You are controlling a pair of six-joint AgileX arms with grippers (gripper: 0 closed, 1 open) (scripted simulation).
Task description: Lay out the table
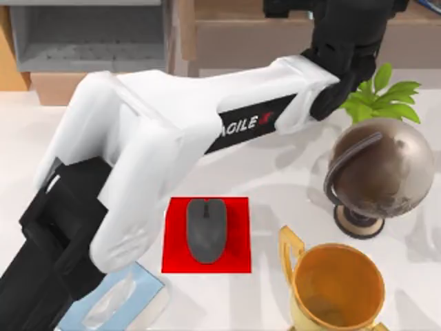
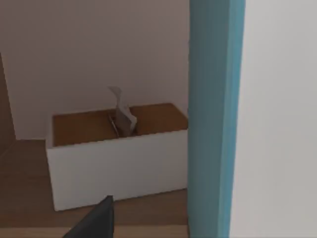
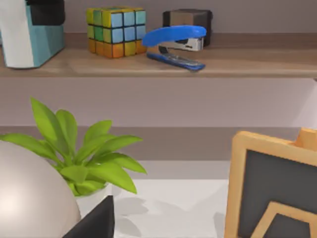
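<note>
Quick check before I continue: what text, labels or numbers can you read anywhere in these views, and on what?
"AGILEX", white letters with a red X, on the black panel of the white arm link above the plain white table.
No other text is readable.

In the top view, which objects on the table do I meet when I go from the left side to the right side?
Blue tissue box → red mat with the dark mouse lying on it → gold trophy cup → globe. The green plant stands behind the globe, so I leave it unranked.
</note>
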